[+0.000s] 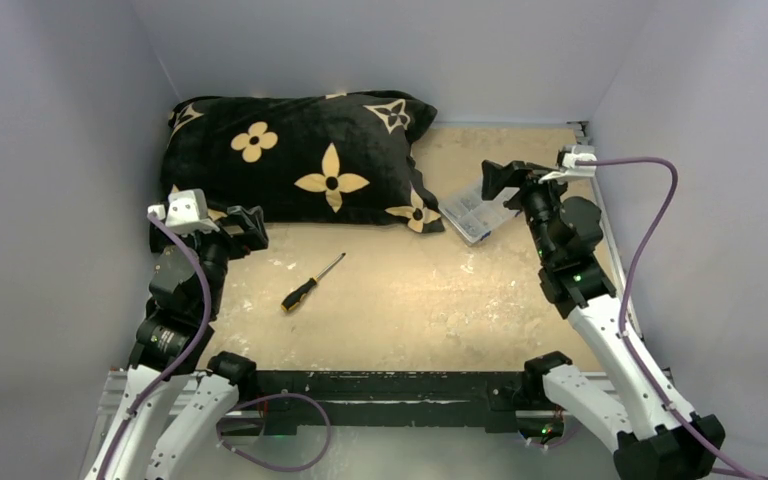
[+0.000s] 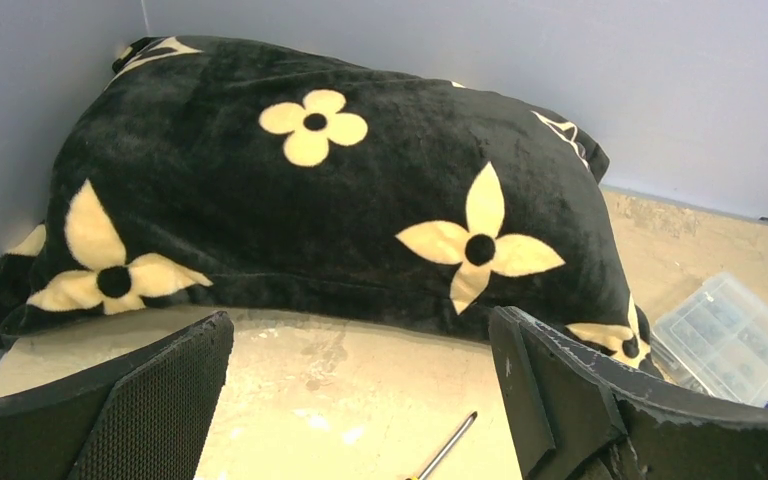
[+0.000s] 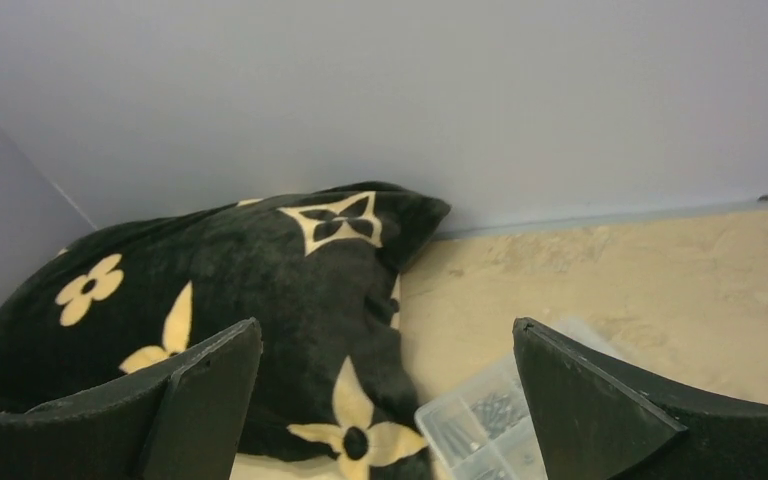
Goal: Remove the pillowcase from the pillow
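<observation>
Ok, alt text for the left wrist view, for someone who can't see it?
A plump black pillowcase with tan flower motifs fills the view. The left gripper faces it, jaws wide open, empty; a screwdriver and a clear box show lower right.

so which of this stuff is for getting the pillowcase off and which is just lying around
For the job: pillowcase, with the pillow hidden inside; left gripper; right gripper, both open.
Lying about: screwdriver; clear parts box.
</observation>
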`<act>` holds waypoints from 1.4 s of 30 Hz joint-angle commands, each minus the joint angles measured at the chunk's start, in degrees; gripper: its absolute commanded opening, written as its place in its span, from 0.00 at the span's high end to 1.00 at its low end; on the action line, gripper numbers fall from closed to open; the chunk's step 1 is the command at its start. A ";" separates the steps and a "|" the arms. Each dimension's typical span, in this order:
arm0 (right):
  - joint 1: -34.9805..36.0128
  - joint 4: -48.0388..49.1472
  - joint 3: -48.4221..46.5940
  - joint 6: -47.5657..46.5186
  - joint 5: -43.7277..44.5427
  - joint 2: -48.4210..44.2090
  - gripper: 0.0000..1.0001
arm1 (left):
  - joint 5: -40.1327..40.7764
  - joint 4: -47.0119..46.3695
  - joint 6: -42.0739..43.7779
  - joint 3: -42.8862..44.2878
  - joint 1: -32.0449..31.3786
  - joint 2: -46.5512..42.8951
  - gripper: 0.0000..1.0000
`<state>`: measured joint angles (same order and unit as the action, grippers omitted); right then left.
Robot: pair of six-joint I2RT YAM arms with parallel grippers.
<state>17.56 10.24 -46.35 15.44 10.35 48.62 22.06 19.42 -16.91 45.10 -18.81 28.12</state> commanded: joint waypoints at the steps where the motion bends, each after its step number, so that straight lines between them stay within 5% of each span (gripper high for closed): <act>1: -0.08 0.59 -2.52 7.05 -5.16 3.02 0.01 | -1.33 -1.44 0.21 0.42 1.08 0.29 0.01; 5: -0.10 2.28 -5.90 14.28 -14.37 7.88 0.01 | -2.56 -1.49 0.12 0.56 1.32 0.96 0.01; 9: -0.10 8.46 -2.97 11.33 -25.72 13.32 0.01 | -2.32 -1.55 0.29 0.46 1.57 0.54 0.01; 18: 2.89 12.76 -6.09 6.46 -14.60 34.30 0.01 | -2.63 -1.94 0.30 0.17 1.58 0.09 0.01; 33: 7.28 17.40 -23.68 2.24 -13.56 58.49 0.01 | -5.57 -2.17 0.13 -0.30 1.32 1.29 0.01; 42: 12.21 19.49 -26.19 2.06 -18.32 66.26 0.01 | -5.27 -1.90 0.25 -0.37 1.34 0.62 0.01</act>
<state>29.32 27.22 -69.91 18.28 -5.91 112.29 17.32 19.33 -16.91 45.10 -17.65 29.06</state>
